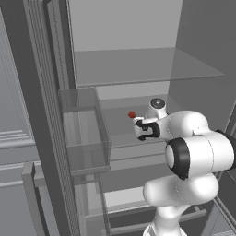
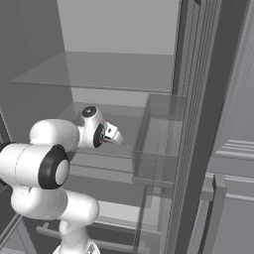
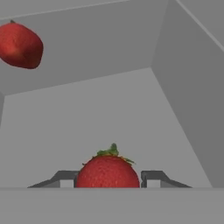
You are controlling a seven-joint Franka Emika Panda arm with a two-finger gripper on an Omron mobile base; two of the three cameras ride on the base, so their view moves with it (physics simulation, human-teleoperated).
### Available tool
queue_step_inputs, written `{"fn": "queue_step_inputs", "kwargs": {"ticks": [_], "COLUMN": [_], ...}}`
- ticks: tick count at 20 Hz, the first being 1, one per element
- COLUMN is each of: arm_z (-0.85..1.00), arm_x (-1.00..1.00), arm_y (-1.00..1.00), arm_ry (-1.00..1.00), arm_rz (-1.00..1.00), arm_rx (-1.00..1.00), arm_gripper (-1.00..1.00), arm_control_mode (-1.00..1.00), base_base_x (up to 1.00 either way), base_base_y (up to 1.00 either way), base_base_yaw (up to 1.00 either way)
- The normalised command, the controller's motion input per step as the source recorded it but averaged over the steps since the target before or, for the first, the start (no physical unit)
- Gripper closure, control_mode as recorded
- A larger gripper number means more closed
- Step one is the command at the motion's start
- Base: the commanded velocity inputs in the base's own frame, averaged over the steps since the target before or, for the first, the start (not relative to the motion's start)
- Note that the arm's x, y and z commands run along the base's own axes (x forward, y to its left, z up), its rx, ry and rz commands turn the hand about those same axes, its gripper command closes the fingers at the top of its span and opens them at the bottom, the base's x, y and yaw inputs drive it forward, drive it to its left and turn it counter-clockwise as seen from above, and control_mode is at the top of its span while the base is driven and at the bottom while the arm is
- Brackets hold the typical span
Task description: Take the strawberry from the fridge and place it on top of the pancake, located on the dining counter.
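The fridge (image 1: 41, 115) stands open, its pale interior taking up most of both base views. A glass shelf (image 1: 147, 64) spans the upper part, leaving a tall open bay beneath it down to the lower shelf (image 1: 124, 120). On the left side of the left base view a clear door bin (image 1: 85, 133) juts out from the ribbed edge of the open door; in the right base view a matching door bin (image 2: 158, 144) hangs at the right. The arm reaches between the two with free room on either side, touching neither.

The gripper (image 1: 134, 120) is extended into the bay, just above the lower shelf. In the hand view its two dark fingertips (image 3: 148, 177) sit one on each side of the strawberry (image 3: 108, 171), flanking it closely — but not clamped on it. The strawberry is round, bright red and finely speckled, with a small green leafy cap pointing up. In the left base view it is hidden; the small red dot beyond the gripper's tip is another strawberry.

Toward the upper left of the hand view, against the grey back wall, a second red berry shape (image 3: 20, 45) appears — another fruit. The right inner wall (image 3: 192, 87) slants close along that side.
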Motion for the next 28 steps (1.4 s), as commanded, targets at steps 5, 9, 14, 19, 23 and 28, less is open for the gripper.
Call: {"fn": "queue_step_inputs", "kwargs": {"ticks": [5, 9, 14, 19, 23, 28], "arm_z": [-0.14, -0.01, 0.04, 0.51, 0.81, 0.84], "arm_x": [-0.03, -0.21, -0.7, -0.82, -0.83, -0.72], "arm_y": [0.0, 0.0, 0.0, 0.03, 0.02, 0.22], "arm_ry": [0.0, 0.0, 0.0, 0.0, 0.01, 0.09], "arm_rz": [0.0, 0.0, 0.01, 0.06, 0.07, 0.11], "arm_rx": [0.0, 0.0, 0.0, 0.0, 0.0, -0.04], "arm_gripper": [1.0, 1.0, 1.0, 1.0, 1.0, 1.0], "arm_control_mode": [-1.0, -1.0, -1.0, -1.0, -1.0, -1.0], "base_base_x": [0.0, 0.0, 0.0, 0.0, 0.0, 0.0], "base_base_y": [0.0, 0.0, 0.0, 0.0, 0.0, 0.0], "base_base_yaw": [0.0, 0.0, 0.0, 0.0, 0.0, 0.0]}}
